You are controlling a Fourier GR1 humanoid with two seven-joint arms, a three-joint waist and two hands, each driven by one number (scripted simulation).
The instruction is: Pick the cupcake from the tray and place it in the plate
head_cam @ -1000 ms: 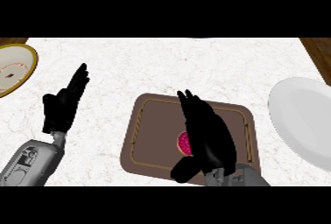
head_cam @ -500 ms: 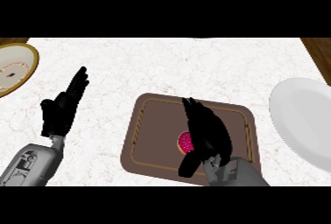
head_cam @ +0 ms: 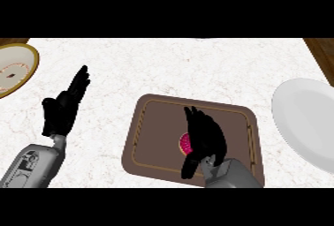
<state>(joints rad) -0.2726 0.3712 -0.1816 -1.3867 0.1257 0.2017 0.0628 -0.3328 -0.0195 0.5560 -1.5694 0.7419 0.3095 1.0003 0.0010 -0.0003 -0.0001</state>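
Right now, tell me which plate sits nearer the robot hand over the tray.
The plain white plate at the counter's right edge; the gold-rimmed plate lies far left, beyond the other, resting robot hand.

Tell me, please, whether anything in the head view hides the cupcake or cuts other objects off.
In the head view, the right hand covers most of the cupcake, leaving a pink sliver on the tray; the white plate is cropped by the right edge, and the left hand is unobstructed.

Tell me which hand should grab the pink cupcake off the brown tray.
Right. The black right hand is already over the pink cupcake on the brown tray; the left hand rests open, off the tray.
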